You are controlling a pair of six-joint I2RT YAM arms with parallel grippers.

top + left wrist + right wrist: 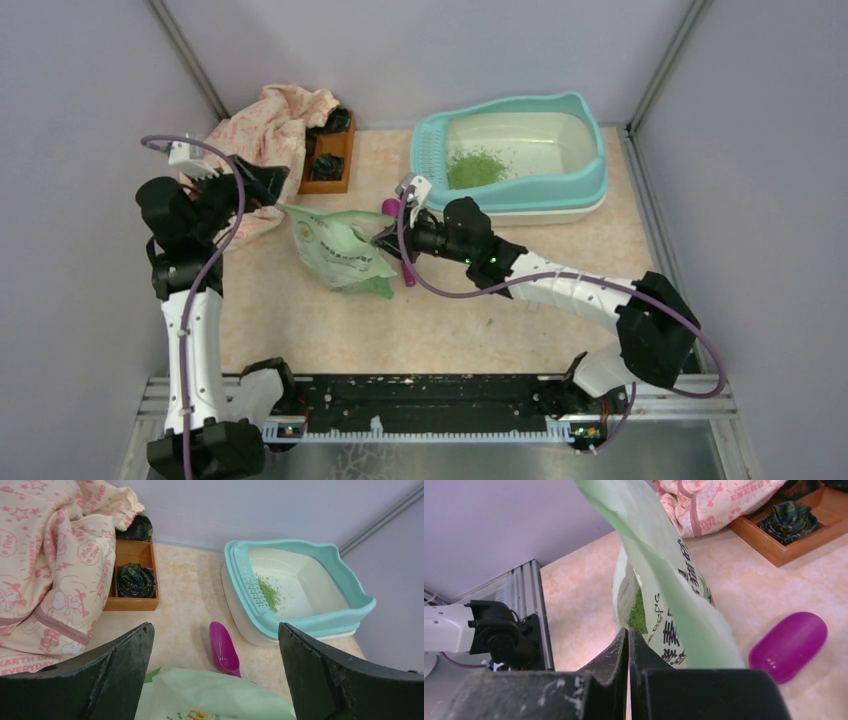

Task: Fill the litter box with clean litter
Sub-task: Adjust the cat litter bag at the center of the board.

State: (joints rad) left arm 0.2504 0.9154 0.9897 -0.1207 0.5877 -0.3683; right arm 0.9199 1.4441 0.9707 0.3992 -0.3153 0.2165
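litter box point(590, 175) far right, thin clean litter point(475, 168) patch inside; rest in limp, slippery bag point(335, 250), likely best gripped at rim; left jaws spread; right jaws pressed together at bag.

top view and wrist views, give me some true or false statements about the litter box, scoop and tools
1. The litter box holds some green litter. True.
2. The purple scoop lies inside the box. False: it lies on the table beside the green bag.
3. The left tool is open and empty. True.
4. The right tool is wide open. False: its jaws are shut, at the bag's edge.
5. The wooden tray is empty. False: dark bundles sit in its compartments.
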